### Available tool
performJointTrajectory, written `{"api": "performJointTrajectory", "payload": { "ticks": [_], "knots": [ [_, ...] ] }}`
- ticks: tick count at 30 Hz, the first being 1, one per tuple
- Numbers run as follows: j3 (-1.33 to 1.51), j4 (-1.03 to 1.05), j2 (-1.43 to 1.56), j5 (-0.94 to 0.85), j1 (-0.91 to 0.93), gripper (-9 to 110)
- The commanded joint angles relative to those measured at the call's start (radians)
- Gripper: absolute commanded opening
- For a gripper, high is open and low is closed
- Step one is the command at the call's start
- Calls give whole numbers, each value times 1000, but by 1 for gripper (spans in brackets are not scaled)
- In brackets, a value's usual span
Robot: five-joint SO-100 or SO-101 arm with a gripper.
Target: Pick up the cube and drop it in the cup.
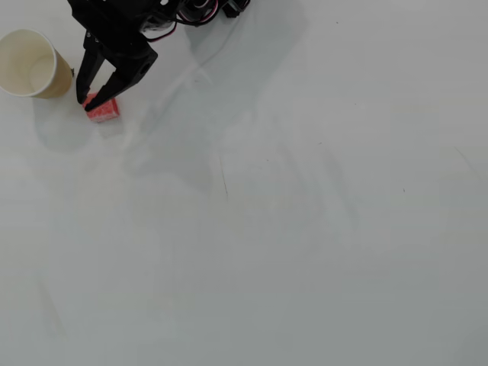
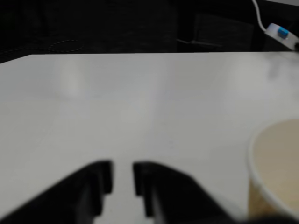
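The red cube (image 1: pixel 107 108) lies on the white table just right of the tan paper cup (image 1: pixel 30 62), which stands upright at the far left of the overhead view. My black gripper (image 1: pixel 86 104) reaches down from the top edge. Its fingertips meet at the cube's left edge, and the right finger lies over part of the cube. In the wrist view the gripper (image 2: pixel 122 170) shows two dark fingers with only a narrow gap, and bare table shows between them. The cube is hidden there. The cup's rim (image 2: pixel 254 154) shows at the lower right.
Black cables (image 1: pixel 202 11) run along the top edge by the arm's base. In the wrist view the table's far edge (image 2: pixel 140 54) meets a dark background, with a white plug (image 2: pixel 280 33) at the upper right.
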Motion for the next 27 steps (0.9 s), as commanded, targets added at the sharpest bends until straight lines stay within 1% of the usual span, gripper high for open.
{"api": "performJointTrajectory", "payload": {
  "ticks": [1,6,14,27],
  "knots": [
    [35,9,40,-14,25,2],
    [35,17,40,-14,41,2],
    [35,169,41,-14,49,2],
    [35,183,41,-15,-23,2]
  ]
}}
